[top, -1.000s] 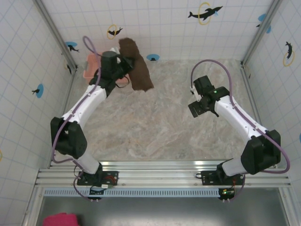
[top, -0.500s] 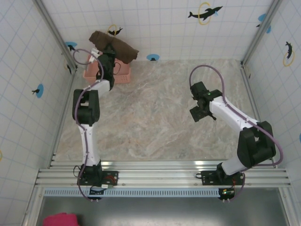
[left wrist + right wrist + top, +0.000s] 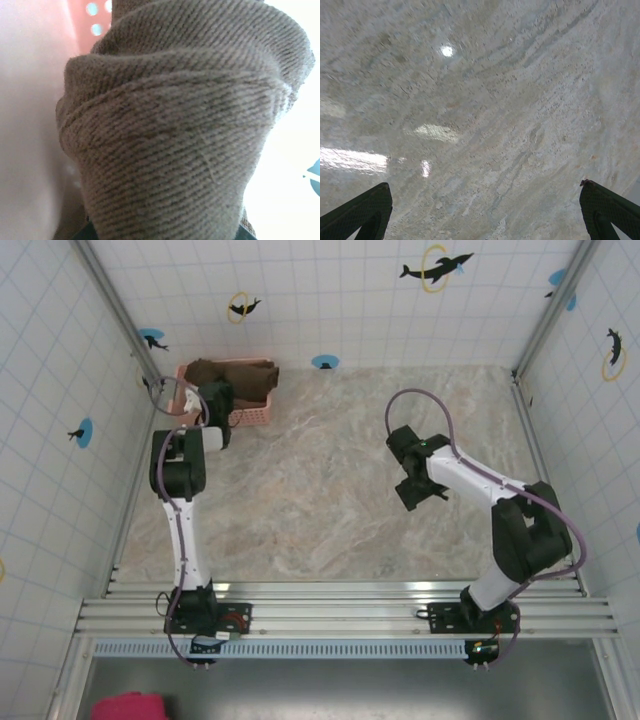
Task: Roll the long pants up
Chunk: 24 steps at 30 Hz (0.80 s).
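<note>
Lying bunched inside the pink basket (image 3: 256, 418) at the far left corner of the table (image 3: 330, 530), the long pants (image 3: 236, 374) are filling it as a dark brown heap. The left gripper (image 3: 216, 404) is reaching into the basket's near side, its jaws buried in the fabric and pinching a thick fold, which is crowding the left wrist view. The right gripper (image 3: 413, 490) is hovering over the marbled table right of centre, jaws spread wide.
</note>
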### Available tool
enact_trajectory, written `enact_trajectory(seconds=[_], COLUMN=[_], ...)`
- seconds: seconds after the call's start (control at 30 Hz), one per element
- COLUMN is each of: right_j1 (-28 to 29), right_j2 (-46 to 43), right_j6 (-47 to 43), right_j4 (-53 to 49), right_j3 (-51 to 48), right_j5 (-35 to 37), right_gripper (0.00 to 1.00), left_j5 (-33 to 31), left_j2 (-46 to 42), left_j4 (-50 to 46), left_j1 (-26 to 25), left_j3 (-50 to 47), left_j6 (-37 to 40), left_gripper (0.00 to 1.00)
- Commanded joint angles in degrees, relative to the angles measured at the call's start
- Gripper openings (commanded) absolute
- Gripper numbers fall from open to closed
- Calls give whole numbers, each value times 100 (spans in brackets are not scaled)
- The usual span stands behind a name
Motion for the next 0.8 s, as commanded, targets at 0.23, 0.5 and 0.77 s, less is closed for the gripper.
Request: enact_trajectory(seconds=[0.23, 0.5, 0.77], right_j1=[332, 403, 309], right_j2=[496, 182, 107], right_j6=[-111, -135, -235], right_j4=[-156, 63, 324], right_j3=[1007, 498, 132], right_j5=[-347, -468, -588], right_gripper=[99, 99, 99], left_j5=[1553, 1841, 2157], left_j2=[-1576, -2551, -3043], left_j4=[-3979, -4694, -3754], left_j1=[344, 523, 771], left_j3=[-596, -1010, -1241], left_j6=[2671, 4056, 3461], left_gripper=[0, 0, 0])
